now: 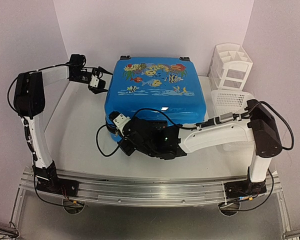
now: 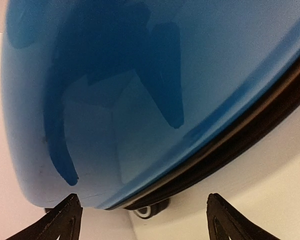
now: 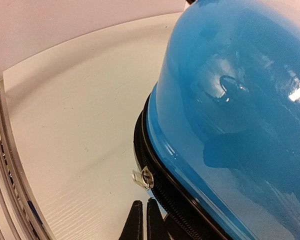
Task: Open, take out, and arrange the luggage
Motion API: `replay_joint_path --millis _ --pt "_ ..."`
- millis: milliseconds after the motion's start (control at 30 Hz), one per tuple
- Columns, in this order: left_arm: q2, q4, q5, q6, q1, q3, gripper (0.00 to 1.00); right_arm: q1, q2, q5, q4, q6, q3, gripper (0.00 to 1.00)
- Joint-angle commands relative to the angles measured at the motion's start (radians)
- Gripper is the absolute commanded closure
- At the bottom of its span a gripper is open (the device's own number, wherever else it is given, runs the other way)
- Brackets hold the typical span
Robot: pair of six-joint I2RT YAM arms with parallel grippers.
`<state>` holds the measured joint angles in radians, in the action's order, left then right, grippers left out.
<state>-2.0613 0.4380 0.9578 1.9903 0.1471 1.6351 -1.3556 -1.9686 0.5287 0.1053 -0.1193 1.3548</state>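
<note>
luggage (image 1: 155, 97) near edge hidden, wheel (image 2: 151, 211) half-hidden

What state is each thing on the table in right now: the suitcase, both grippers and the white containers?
luggage: lying flat, lid side up.
zipper pull: sticking out at the near left corner, not gripped.
left gripper: open, at the luggage's left side.
right gripper: shut, empty, just short of the zipper pull.
basket: upright.
drawer organizer: upright.
</note>
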Motion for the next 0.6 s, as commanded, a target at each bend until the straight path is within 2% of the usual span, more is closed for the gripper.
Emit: replay_joint_path --millis 0,167,267,367,467,567 --pt "0.154 0.135 -0.013 0.394 -0.016 -0.136 0.15 -0.002 0.0 0.022 -0.033 -0.03 0.036 1.0" --pt "0.206 0.393 -0.024 0.574 -0.016 -0.169 0.16 -0.002 0.035 0.031 -0.055 -0.013 0.052 1.0" --pt "0.228 0.471 -0.026 0.597 -0.012 -0.175 0.15 -0.002 0.106 0.04 -0.101 -0.062 0.046 0.98" --pt "0.256 0.451 -0.047 0.51 0.003 -0.192 0.15 -0.002 0.192 0.064 -0.193 -0.156 0.041 0.84" --pt "0.298 0.379 -0.073 0.362 0.025 -0.23 0.15 0.0 0.291 0.107 -0.3 -0.224 0.05 0.6" --pt "0.352 0.324 -0.097 0.232 0.05 -0.29 0.15 0.029 0.396 0.172 -0.437 -0.287 0.07 0.41"
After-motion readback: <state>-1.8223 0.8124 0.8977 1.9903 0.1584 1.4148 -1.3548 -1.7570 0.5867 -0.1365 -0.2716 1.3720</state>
